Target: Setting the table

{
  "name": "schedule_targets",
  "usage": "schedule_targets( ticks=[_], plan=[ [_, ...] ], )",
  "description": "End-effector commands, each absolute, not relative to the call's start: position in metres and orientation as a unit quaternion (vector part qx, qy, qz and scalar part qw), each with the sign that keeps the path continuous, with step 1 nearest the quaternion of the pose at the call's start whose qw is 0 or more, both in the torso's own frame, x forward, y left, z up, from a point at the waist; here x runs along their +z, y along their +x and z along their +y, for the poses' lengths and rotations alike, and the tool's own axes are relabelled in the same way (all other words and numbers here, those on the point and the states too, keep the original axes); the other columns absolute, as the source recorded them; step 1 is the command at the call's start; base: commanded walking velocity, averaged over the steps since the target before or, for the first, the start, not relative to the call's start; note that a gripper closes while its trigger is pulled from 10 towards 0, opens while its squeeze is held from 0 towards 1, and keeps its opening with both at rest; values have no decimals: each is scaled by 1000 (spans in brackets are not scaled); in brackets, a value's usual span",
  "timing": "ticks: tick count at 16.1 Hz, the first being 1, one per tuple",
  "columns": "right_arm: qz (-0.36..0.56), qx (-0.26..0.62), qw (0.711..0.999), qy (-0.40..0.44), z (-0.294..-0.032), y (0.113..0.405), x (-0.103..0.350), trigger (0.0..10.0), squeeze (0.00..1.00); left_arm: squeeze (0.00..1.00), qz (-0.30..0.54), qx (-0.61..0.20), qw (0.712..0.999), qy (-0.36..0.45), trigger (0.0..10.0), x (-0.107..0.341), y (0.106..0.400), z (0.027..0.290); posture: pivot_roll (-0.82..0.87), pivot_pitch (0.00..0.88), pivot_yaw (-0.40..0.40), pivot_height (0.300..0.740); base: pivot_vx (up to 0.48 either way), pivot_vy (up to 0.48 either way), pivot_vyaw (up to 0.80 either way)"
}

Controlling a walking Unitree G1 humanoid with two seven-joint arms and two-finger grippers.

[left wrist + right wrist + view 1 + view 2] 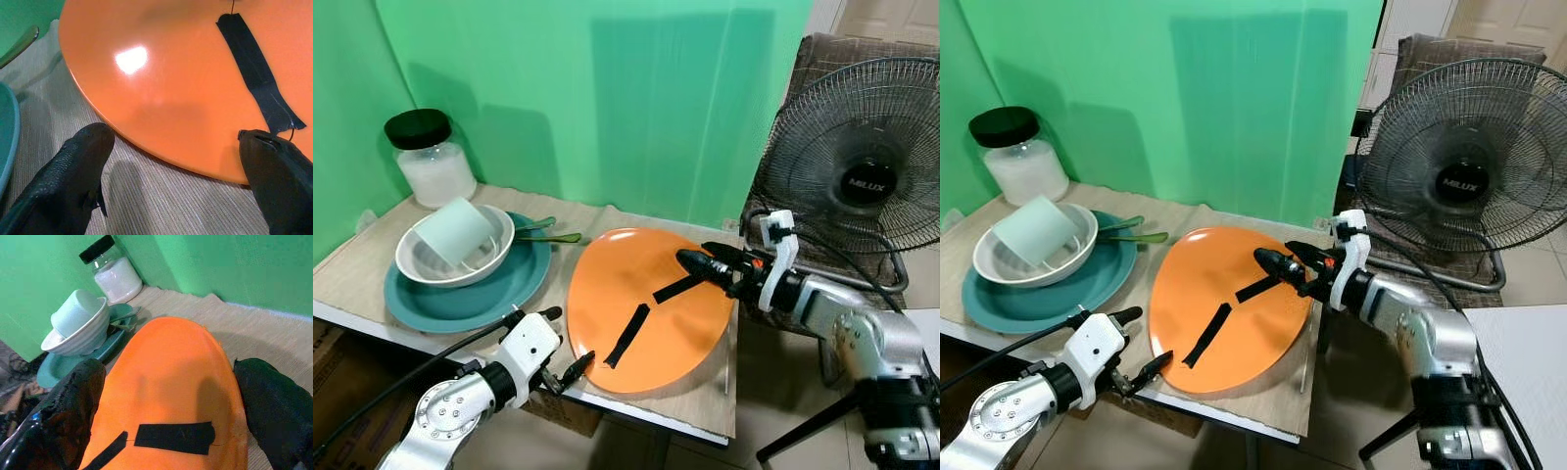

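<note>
Left eye view gives you one table (372, 269) against a green backdrop (607, 98), with one fan (867, 176) standing off its right end. On the table you have one orange plate (646, 323), one teal plate (480, 294), one white bowl (431, 264), one pale cup (460, 230), one jar (431, 157) with a black lid, and two green utensil handles (548, 231) poking out from behind the teal plate.

Your orange plate lies on the mat at the right half of the table, just beside the teal plate, and carries two strips of black tape (626, 335). The bowl sits on the teal plate with the cup lying tilted inside it; the jar stands behind them near the backdrop.

Your left gripper (563, 370) is at the near edge of the table, its fingers spread apart, one tip at the plate's near rim and the other over the mat. In the left wrist view the rim runs between the two fingers (73, 171).

Your right gripper (695, 262) reaches in from the right, over the plate's far right rim, close to the upper tape strip. The right wrist view shows its fingers (68, 421) parted on either side of the plate, gripping nothing.
</note>
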State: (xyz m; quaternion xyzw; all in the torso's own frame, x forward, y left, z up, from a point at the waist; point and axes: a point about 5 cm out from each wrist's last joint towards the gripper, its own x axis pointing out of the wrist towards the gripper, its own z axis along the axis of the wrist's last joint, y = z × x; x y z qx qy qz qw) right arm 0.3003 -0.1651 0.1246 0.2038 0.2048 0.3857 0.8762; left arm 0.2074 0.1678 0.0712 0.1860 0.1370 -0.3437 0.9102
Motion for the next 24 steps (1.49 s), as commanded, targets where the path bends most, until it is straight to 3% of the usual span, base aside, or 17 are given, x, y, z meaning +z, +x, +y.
schedule_targets(
  ticks=[1,7,8,9,10,24],
  plan=[
    [246,401,852,228,-157,297,117,10000,0,0,171,-340,905,193,10000,57,203,169,-59,0,-8,740,0,0,0],
    [347,387,807,281,-159,296,111,10000,0,0,164,-332,909,193,10000,56,204,168,-53,0,-27,740,0,0,0],
    [349,387,802,291,-159,297,113,7373,0,0,163,-331,909,193,10000,56,204,168,-53,0,-28,740,0,0,0],
    [345,390,798,302,-159,298,117,2510,0,0,163,-330,910,193,10000,55,204,167,-54,0,-29,740,0,0,0],
    [344,393,795,309,-158,299,119,0,0,0,162,-330,910,193,10000,55,204,166,-55,0,-28,740,0,0,0],
    [343,390,799,304,-158,302,120,0,0,0,150,-321,912,208,10000,56,208,167,-52,0,-33,740,0,0,0]
  ],
)
